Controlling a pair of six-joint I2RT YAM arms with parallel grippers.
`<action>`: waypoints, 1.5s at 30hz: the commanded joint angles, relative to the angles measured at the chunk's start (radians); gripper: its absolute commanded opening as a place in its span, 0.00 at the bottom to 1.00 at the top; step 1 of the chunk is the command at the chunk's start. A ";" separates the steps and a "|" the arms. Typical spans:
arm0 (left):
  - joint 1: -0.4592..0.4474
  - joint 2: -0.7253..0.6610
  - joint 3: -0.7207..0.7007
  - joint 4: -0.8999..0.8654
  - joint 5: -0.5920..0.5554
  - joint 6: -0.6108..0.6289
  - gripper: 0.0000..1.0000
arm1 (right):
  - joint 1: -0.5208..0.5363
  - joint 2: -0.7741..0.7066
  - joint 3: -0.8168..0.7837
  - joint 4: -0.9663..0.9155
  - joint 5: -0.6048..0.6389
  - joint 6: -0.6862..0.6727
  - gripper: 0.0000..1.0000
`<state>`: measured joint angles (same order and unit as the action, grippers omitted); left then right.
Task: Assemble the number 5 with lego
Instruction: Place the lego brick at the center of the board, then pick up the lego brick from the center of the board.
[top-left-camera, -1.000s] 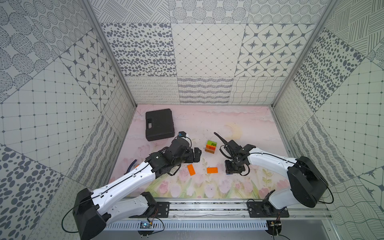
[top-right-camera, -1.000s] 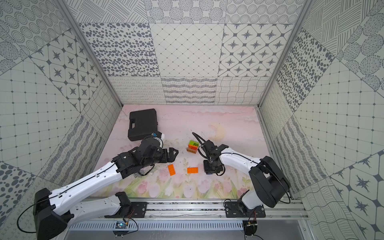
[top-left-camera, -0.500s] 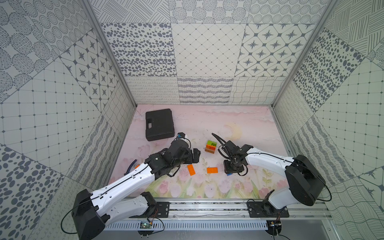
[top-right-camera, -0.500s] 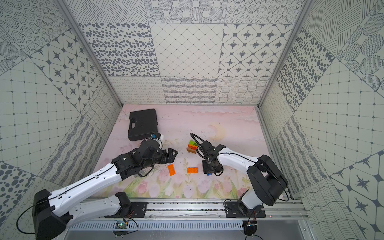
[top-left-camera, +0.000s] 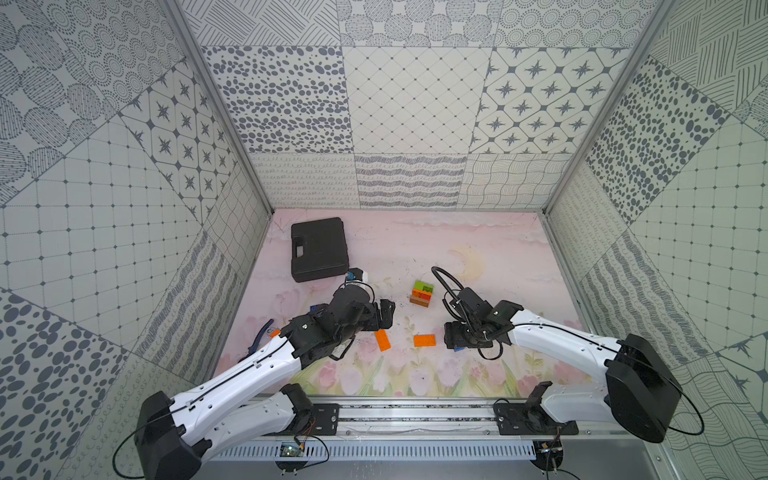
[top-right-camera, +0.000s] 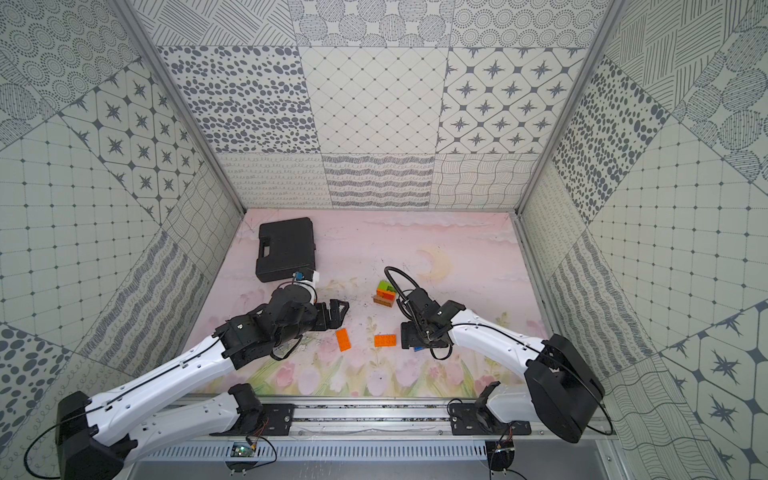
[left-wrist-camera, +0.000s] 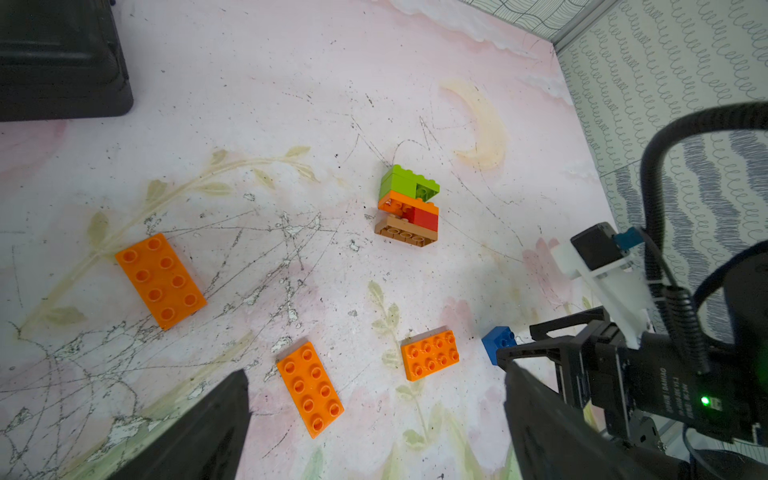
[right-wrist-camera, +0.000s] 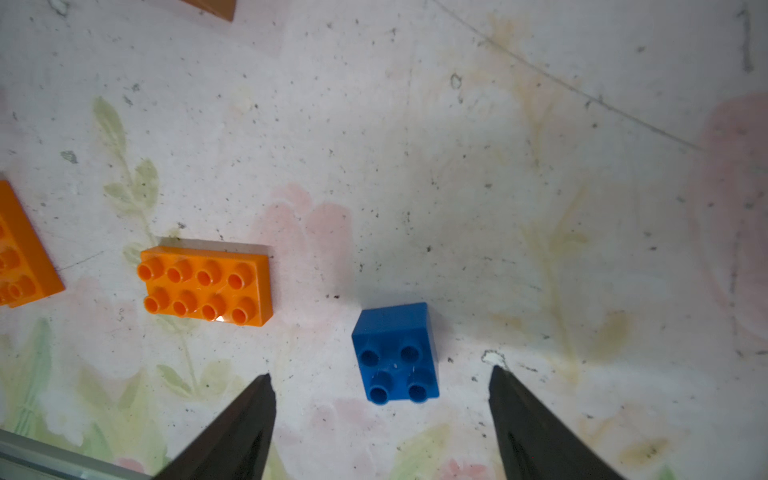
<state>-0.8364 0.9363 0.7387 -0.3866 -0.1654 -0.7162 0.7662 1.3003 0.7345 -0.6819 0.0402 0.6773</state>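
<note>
Right tool (right-wrist-camera: 379, 372) opened over blue brick (right-wrist-camera: 395, 353); label (left-wrist-camera: 664, 388) reads DAMIAO.

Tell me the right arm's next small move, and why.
Probably ease the right gripper down and close it on the blue square brick. Its jaws stand open and empty, and the brick sits loose, studs up, on the mat between them, untouched.

"DAMIAO" on black motor housing (left-wrist-camera: 658, 388)
</note>
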 joint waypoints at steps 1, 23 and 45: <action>-0.001 -0.021 -0.022 0.083 -0.002 0.007 0.99 | 0.014 -0.072 -0.026 0.059 0.075 0.042 0.90; 0.001 -0.004 -0.047 0.111 -0.014 -0.034 0.99 | -0.054 -0.142 -0.044 0.042 -0.034 0.096 0.99; 0.005 0.063 -0.041 0.152 0.071 -0.036 0.99 | 0.033 0.070 0.099 -0.113 0.074 0.110 0.93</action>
<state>-0.8352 0.9863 0.6956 -0.2825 -0.1360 -0.7521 0.7914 1.3502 0.8040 -0.7616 0.0727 0.7788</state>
